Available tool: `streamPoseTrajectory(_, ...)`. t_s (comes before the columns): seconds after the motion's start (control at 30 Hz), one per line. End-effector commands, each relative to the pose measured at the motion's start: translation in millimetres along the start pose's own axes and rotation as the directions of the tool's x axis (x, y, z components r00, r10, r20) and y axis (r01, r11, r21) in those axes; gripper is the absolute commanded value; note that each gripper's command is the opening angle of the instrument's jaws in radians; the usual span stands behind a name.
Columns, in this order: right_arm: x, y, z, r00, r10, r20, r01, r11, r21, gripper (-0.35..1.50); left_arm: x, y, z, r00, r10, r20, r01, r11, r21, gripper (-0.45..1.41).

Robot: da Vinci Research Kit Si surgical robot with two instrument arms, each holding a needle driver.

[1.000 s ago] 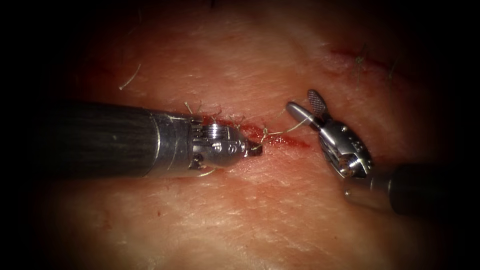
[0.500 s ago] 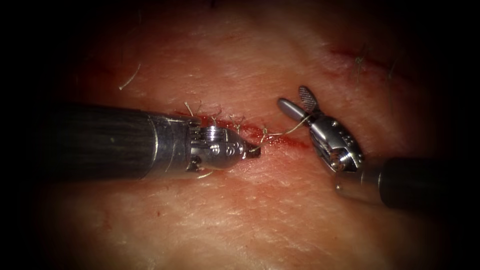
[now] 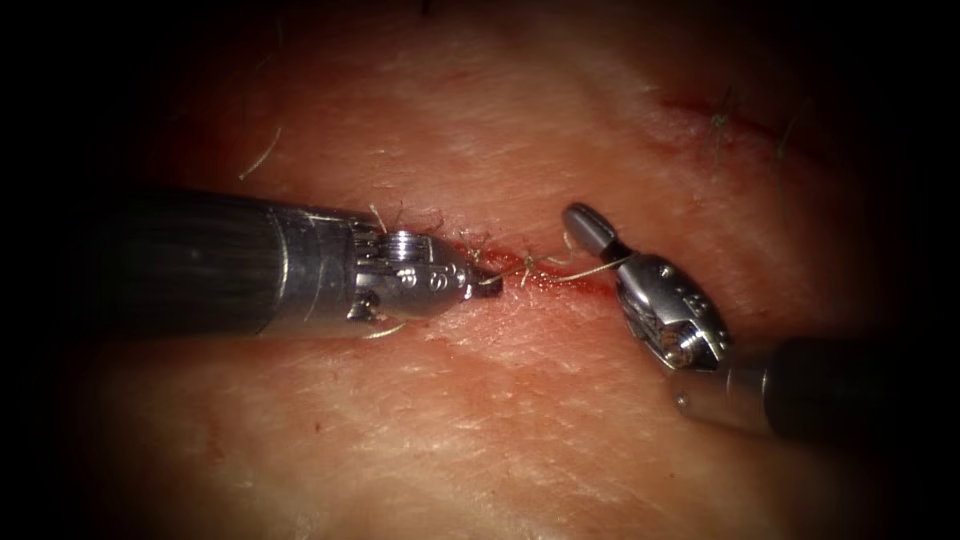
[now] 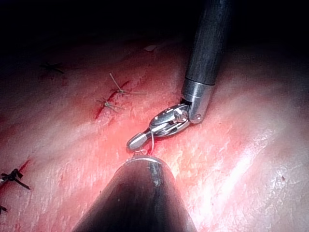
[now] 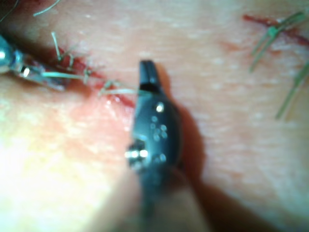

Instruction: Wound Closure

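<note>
The right tool (image 3: 590, 228) has its jaws together now, clamped on the thread (image 3: 580, 272) where a second ago they stood spread apart. It has slid in leftward toward the cut (image 3: 545, 275), and its tip points up and away, just beyond the far side of the wound, a little left of its right end. From the jaws the pale strand runs left, low over the tissue (image 3: 480, 420), to a small knot (image 3: 527, 266) sitting on the cut.

Across from it, the left tool (image 3: 490, 284) is closed too, pinching the other end of that thread right at its tip. It lies nearly flat along the cut, shaft coming in from the left, and it has drawn back a little leftward since the earlier frames. A short loose curl of thread (image 3: 385, 330) peeks out beneath its wrist on the near side.

Between the two tips the strand looks fairly straight, knot in the middle. Red fluid (image 3: 580, 285) lines the cut under it. Trimmed thread ends (image 3: 378, 215) stand up from earlier stitches along the cut's left part, just far of the left tool.

In the right wrist view, the right tool (image 5: 146, 72) shows dark and closed with the thread (image 5: 120, 90) meeting its jaws. In the left wrist view, the right tool (image 4: 137, 140) lies closed with thread (image 4: 152, 141) across it. I can't make out a needle anywhere.
</note>
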Motion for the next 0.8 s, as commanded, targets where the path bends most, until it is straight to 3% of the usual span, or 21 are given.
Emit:
streamPoseTrajectory(0.03, -0.2, -1.6, -0.2, 1.0, -0.01, -0.005, 0.01, 1.0, 0.01, -0.35, -0.2, -0.7, 0.8, 1.0, -0.011, 0.001, 0.011, 1.0, -0.002, -0.45)
streamPoseTrajectory(0.1, 0.7, -3.9, -1.4, 0.999, -0.039, -0.026, 0.04, 0.999, 0.032, -0.35, -1.2, -3.4, 1.1, 1.0, -0.029, 0.007, 0.029, 1.0, 0.003, -0.45)
streamPoseTrajectory(0.3, -0.2, -6.4, -2.2, 0.998, -0.053, -0.029, 0.055, 0.996, 0.068, -0.35, -2.0, -9.0, 1.6, 0.999, -0.048, 0.018, 0.048, 0.999, 0.011, -0.45)
streamPoseTrajectory(0.53, -2.2, -7.3, -2.3, 0.998, -0.062, -0.024, 0.064, 0.992, 0.11, -0.35, -1.7, -17.3, 1.7, 0.996, -0.084, 0.03, 0.084, 0.996, 0.018, -0.45)
streamPoseTrajectory(0.8, -3.8, -7.9, -2.9, 0.997, -0.082, 0.0, 0.082, 0.989, 0.124, -0.35, -1.9, -22.1, 2.9, 0.994, -0.102, 0.035, 0.102, 0.995, 0.024, -0.45)
